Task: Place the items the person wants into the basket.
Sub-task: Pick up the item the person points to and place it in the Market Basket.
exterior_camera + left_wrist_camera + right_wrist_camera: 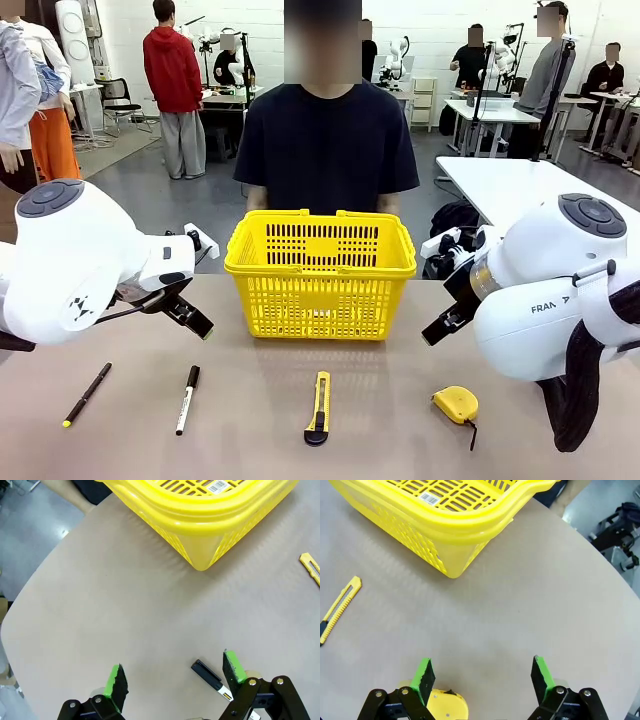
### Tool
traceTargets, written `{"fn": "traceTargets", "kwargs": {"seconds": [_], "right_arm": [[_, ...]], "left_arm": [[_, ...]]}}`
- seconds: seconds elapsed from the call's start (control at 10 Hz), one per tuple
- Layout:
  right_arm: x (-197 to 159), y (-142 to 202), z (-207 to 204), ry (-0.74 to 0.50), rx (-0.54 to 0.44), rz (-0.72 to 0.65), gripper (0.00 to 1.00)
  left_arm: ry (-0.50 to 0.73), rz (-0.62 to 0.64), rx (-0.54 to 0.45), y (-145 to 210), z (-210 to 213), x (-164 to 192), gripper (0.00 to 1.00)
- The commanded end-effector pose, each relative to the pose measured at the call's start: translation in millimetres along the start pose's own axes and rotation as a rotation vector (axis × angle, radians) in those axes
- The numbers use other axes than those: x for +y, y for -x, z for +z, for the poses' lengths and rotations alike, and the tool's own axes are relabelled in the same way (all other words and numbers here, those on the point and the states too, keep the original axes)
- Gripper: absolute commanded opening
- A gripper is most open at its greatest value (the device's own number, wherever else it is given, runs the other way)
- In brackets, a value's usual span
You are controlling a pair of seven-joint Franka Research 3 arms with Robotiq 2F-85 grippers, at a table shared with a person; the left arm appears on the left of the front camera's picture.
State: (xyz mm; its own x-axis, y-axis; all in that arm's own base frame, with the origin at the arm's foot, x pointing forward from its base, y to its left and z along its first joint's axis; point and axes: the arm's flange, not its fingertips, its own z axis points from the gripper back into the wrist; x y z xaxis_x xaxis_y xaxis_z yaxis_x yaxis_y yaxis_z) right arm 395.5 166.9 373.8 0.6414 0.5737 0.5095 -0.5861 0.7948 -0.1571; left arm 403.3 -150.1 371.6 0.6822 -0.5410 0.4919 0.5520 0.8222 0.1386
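Tan tabletop (250, 440) ran bare between the basket (320, 300) at the far middle and a row of small tools along the near side, leaving an open strip for movement. Its rounded edges curved away on both flanks, with grey floor beyond. One yellow basket stood just in front of the person (325, 150), who was at the far edge in a dark T-shirt. Four tools lay well apart from one another: one pen (87, 394) farthest left, one marker (187, 399) beside it, one knife (318, 407) in front of the basket's middle, and one tape measure (456, 404) to the right with its cord trailing toward the near edge. The left gripper (175, 676) hung above the table left of the basket, jaws spread wide and holding nothing, with the marker's end showing just beside one green pad. The right gripper (482, 674) hung right of the basket, equally wide and holding nothing, with the tape measure under one finger. Farther back, the room held white tables, white walls and other people.
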Motion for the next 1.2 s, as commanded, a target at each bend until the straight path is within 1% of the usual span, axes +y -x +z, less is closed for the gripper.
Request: {"fn": "traceTargets", "kwargs": {"seconds": [0.0,0.2,0.3,0.4,0.5,0.6,0.7,0.8,0.9,1.1], "right_arm": [[0.1,0.0,0.0,0.0,0.0,0.0,1.0],[0.0,0.0,0.0,0.0,0.0,0.0,1.0],[9.6,-0.2,53.5,0.107,-0.059,0.016,1.0],[18.1,-0.4,101.2,0.143,-0.054,0.024,1.0],[21.2,-3.5,156.9,0.169,-0.056,0.029,1.0],[29.2,-13.0,207.5,0.224,-0.12,0.009,1.0],[37.4,-21.5,252.6,0.24,-0.127,0.017,1.0],[42.7,-30.3,283.9,0.245,-0.125,0.02,1.0],[46.8,-40.8,305.5,0.253,-0.112,0.019,1.0],[50.7,-51.9,341.4,0.257,-0.093,0.012,1.0]], "left_arm": [[0.0,0.0,0.0,0.0,0.0,0.0,1.0],[0.0,0.0,0.0,0.0,0.0,0.0,1.0],[0.0,0.0,0.0,0.0,0.0,0.0,1.0],[-0.033,-0.002,-0.013,-1.7,44.5,-0.4,1.0],[-0.045,-0.049,-0.03,-7.5,92.9,-4.6,1.0],[-0.101,-0.081,-0.042,-20.3,140.5,-5.9,1.0],[-0.125,-0.097,-0.047,-28.2,183.4,-11.4,1.0],[-0.15,-0.12,-0.044,-36.2,219.3,-18.8,1.0],[-0.169,-0.136,-0.051,-45.9,251.3,-20.6,1.0],[-0.211,-0.148,-0.072,-54.0,312.9,-33.1,1.0]]}}
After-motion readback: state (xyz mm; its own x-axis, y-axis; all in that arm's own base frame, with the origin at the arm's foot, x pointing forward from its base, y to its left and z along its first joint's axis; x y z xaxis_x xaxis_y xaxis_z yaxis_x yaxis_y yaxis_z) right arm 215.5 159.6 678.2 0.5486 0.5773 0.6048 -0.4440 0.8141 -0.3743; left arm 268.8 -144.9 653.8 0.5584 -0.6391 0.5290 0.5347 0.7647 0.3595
